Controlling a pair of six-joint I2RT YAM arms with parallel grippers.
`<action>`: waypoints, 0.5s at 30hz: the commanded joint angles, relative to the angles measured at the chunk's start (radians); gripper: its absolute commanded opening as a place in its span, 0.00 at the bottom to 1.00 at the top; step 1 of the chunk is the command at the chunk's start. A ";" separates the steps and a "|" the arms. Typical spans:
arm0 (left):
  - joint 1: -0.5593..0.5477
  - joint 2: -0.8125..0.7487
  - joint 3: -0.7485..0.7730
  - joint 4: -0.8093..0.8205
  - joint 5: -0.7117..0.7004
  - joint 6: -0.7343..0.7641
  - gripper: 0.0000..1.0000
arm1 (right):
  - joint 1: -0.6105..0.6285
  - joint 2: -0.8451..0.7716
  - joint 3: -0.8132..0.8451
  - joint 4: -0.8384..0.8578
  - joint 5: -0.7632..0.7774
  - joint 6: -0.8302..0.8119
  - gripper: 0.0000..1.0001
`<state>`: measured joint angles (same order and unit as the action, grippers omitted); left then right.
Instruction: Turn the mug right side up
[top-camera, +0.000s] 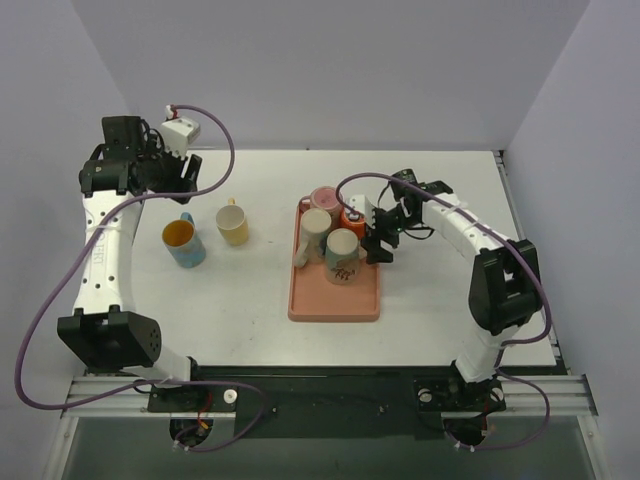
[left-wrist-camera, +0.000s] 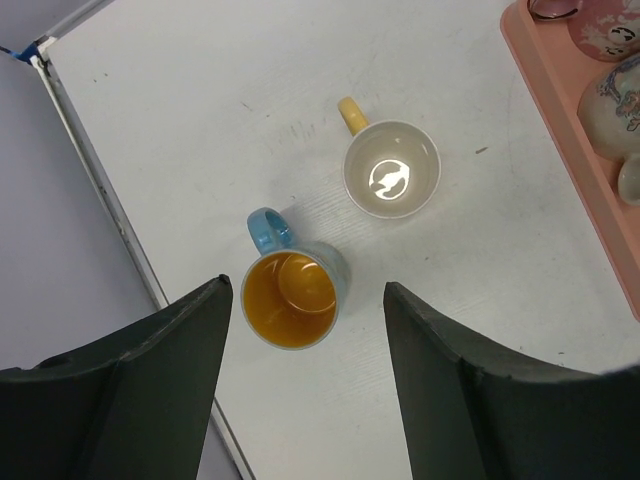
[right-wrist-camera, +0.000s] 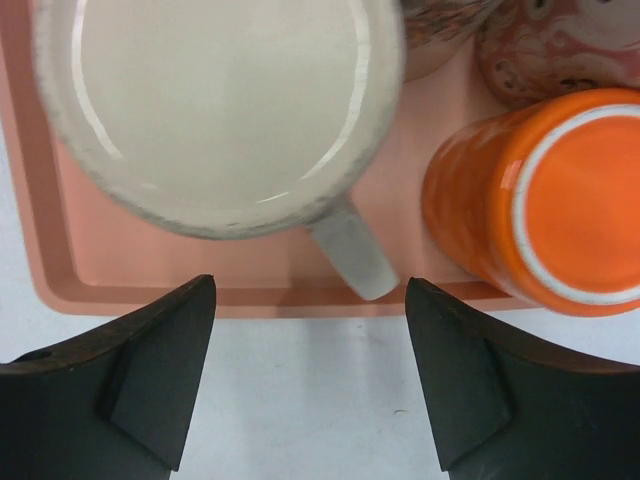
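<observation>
A cream mug (top-camera: 342, 256) stands mouth down on the pink tray (top-camera: 333, 305). In the right wrist view its flat base (right-wrist-camera: 220, 110) fills the upper left and its handle (right-wrist-camera: 352, 255) points toward my fingers. My right gripper (top-camera: 379, 243) is open at the tray's right edge. In the right wrist view this gripper (right-wrist-camera: 308, 285) hovers over the tray rim, and the handle's tip lies just ahead of the gap between the jaws. My left gripper (top-camera: 185, 170) is raised at the back left. In the left wrist view it (left-wrist-camera: 308, 283) is open and empty above the blue mug (left-wrist-camera: 290, 298).
An orange mug (right-wrist-camera: 550, 200) stands mouth down right beside the cream mug's handle. A pink mug (top-camera: 323, 198) and another cream mug (top-camera: 314, 232) share the tray. The blue mug (top-camera: 184, 242) and a yellow mug (top-camera: 233, 224) stand upright on the table at the left.
</observation>
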<state>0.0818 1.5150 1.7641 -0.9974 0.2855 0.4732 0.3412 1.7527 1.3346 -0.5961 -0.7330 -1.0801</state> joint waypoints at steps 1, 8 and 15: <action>-0.007 -0.019 0.003 0.028 0.017 0.018 0.72 | -0.022 0.071 0.107 -0.034 -0.066 -0.015 0.75; -0.010 -0.022 -0.005 0.036 -0.017 0.038 0.72 | 0.030 0.119 0.101 -0.074 -0.071 -0.076 0.70; -0.024 -0.019 -0.008 0.042 -0.026 0.038 0.73 | 0.058 0.148 0.114 -0.073 -0.082 -0.014 0.26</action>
<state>0.0708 1.5150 1.7580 -0.9909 0.2649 0.5018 0.3897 1.8828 1.4319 -0.6258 -0.7567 -1.1126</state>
